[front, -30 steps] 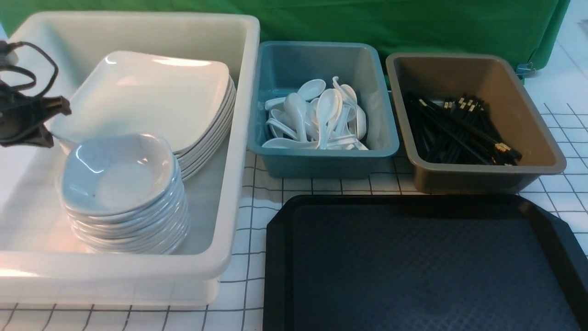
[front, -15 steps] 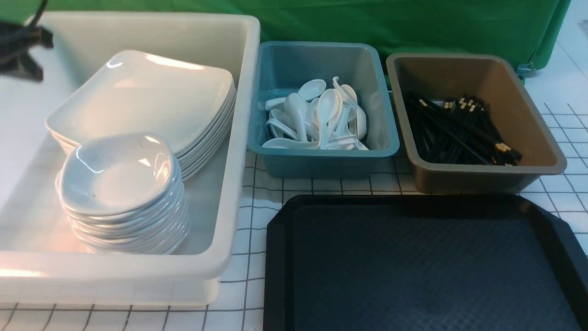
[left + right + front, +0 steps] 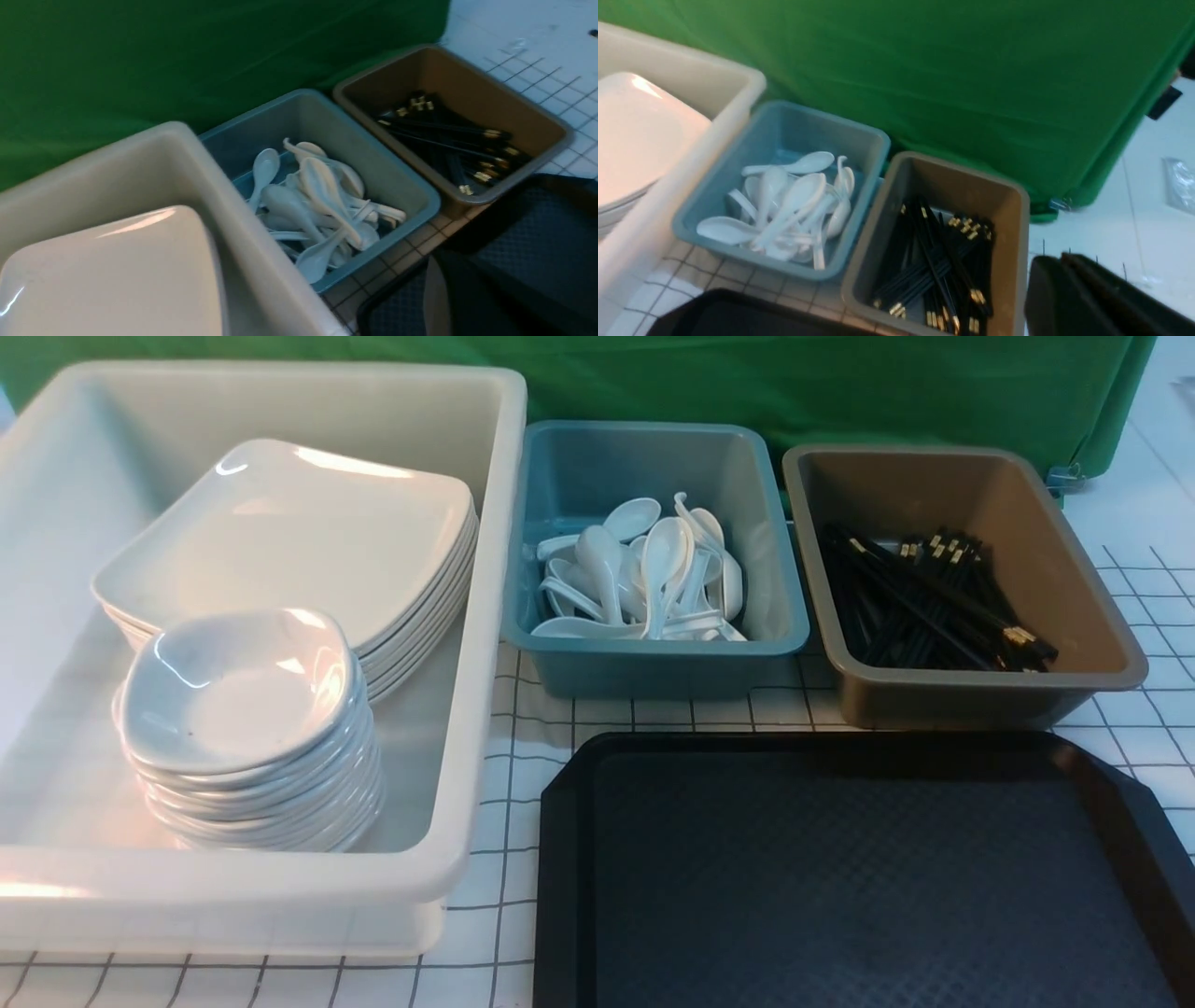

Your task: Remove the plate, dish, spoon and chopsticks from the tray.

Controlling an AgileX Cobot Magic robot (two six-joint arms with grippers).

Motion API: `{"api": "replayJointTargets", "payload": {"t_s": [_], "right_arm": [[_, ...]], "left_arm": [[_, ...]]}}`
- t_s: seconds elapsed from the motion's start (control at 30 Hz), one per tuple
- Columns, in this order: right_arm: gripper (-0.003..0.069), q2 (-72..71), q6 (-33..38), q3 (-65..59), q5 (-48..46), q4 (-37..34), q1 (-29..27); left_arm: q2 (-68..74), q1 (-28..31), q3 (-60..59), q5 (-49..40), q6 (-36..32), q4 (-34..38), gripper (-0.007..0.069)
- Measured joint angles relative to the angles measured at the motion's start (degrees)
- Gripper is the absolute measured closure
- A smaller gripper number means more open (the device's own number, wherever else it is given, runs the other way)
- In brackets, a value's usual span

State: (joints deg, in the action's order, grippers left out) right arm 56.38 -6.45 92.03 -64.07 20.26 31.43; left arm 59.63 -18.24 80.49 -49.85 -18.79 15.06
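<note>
Green backdrop, gridded white tabletop [image 3: 523,747], and a bare tray: looks like I'm basically done here.

Tray [image 3: 840,877] has nothing on it as far as any view shows, so my read is the clearing part is finished. Plate [image 3: 289,537] tops the stack in the white bin [image 3: 485,616], the small dishes [image 3: 243,691] are stacked in front of it, spoons [image 3: 644,574] fill the blue bin [image 3: 653,663], chopsticks [image 3: 924,607] lie in the brown bin [image 3: 980,695]. My right gripper [image 3: 1092,298] is pressed together holding nothing. My left one [image 3: 467,298] is just a dark blur, so can't tell if it's open or shut, but it's holding nothing.
</note>
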Motion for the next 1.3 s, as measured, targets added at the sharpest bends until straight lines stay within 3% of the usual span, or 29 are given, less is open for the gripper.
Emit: {"api": "replayJointTargets", "payload": {"t_s": [0.23,0.47,0.73,1.3], "right_arm": [[0.0655,-28.6,-10.05,-35.92,29.02,2.31,0.0],[0.0647,-50.25,-13.17,-63.56,50.43,2.9,0.0],[0.0603,-56.4,-13.42,-74.1,56.25,3.09,0.0],[0.055,-56.4,-14.43,-74.31,56.92,3.29,0.0]], "left_arm": [[-18.8,-2.59,-22.41,7.69,5.81,-0.54,0.0627],[-37.07,-2.59,-45.83,10.28,11.12,-0.44,0.0627],[-49.24,-2.61,-57.67,17.09,11.97,0.41,0.0627],[-50.02,-2.61,-58.09,19.1,11.97,2.32,0.0627]]}}
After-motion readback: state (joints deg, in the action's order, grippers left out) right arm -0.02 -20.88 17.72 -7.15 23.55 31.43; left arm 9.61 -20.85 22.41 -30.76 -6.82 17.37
